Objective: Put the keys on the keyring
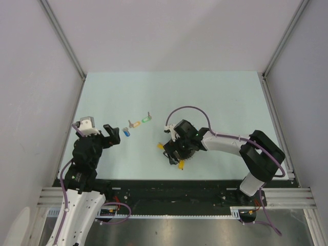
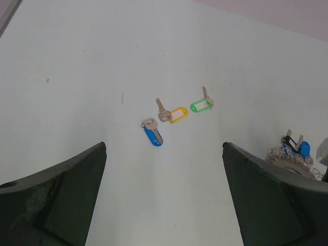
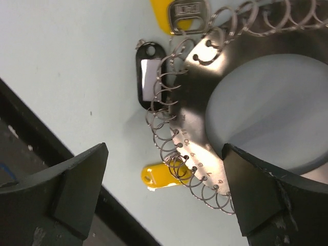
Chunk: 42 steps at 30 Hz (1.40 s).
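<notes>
The three keys (image 2: 173,115) lay flat in a short row on the pale worktop (image 1: 215,97). The blue-tagged key (image 2: 152,132) was nearest the left claw (image 2: 164,200), the orange-tagged key (image 2: 174,114) was in the middle, and the green-tagged key (image 2: 201,105) was farthest. That claw hung wide open and empty, short of the row.

Each key looked light, thin and stiff. A bare blade lying flush on the worktop would probably slip out of a pinch. The thicker plastic tag seemed the safer hold, though the key would likely then dangle loosely from it.

The keyring (image 3: 202,110) lay to the right, well apart from the row. It was a flat grey metal band fringed with wire loops that carried a black tag (image 3: 149,77) and yellow tags (image 3: 160,175). The right claw (image 3: 164,195) hovered over it, spread wide and gripping nothing. The band appeared rigid, smooth and heavier than the keys. Its plain inner edge was probably the best place to grip it, since the springy loops could snag.
</notes>
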Each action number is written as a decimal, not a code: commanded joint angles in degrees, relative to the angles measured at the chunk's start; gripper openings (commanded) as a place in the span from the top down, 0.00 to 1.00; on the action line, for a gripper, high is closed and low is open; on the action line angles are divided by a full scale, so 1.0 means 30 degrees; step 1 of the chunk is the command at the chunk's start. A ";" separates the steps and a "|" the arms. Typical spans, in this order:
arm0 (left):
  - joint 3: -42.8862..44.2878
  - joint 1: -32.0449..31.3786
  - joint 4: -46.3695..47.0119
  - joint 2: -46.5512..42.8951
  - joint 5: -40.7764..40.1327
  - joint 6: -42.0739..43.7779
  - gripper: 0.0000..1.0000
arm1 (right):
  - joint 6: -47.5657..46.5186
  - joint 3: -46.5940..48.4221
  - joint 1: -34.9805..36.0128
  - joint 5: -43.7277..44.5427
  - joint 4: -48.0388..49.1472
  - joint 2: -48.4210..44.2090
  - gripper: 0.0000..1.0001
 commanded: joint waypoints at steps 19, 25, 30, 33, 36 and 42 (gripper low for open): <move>0.0475 0.0044 -0.0376 -0.1331 0.1233 0.0682 0.00 | 0.3757 -0.0845 -0.2241 0.0947 0.5369 -0.3835 0.14; 0.0534 0.0044 -0.0317 -0.0949 0.1291 0.0858 0.00 | 0.4607 -0.0845 -0.1244 0.3178 0.6307 -0.2224 0.33; 0.0505 0.0044 -0.0288 -0.0891 0.1203 0.0858 0.00 | 0.4899 -0.0845 -0.0688 0.3704 0.6514 -0.1345 0.51; 0.0505 0.0073 -0.0317 -0.0861 0.1232 0.0887 0.00 | 0.5017 -0.0845 -0.0599 0.3709 0.6425 -0.0935 0.59; 0.0504 0.0044 -0.0230 -0.0862 0.1203 0.0887 0.00 | 0.5105 -0.0845 -0.0511 0.3386 0.6659 -0.0641 0.63; 0.0475 0.0073 -0.0288 -0.0861 0.1320 0.0858 0.00 | 0.5281 -0.0845 -0.0481 0.3531 0.6952 0.0179 0.71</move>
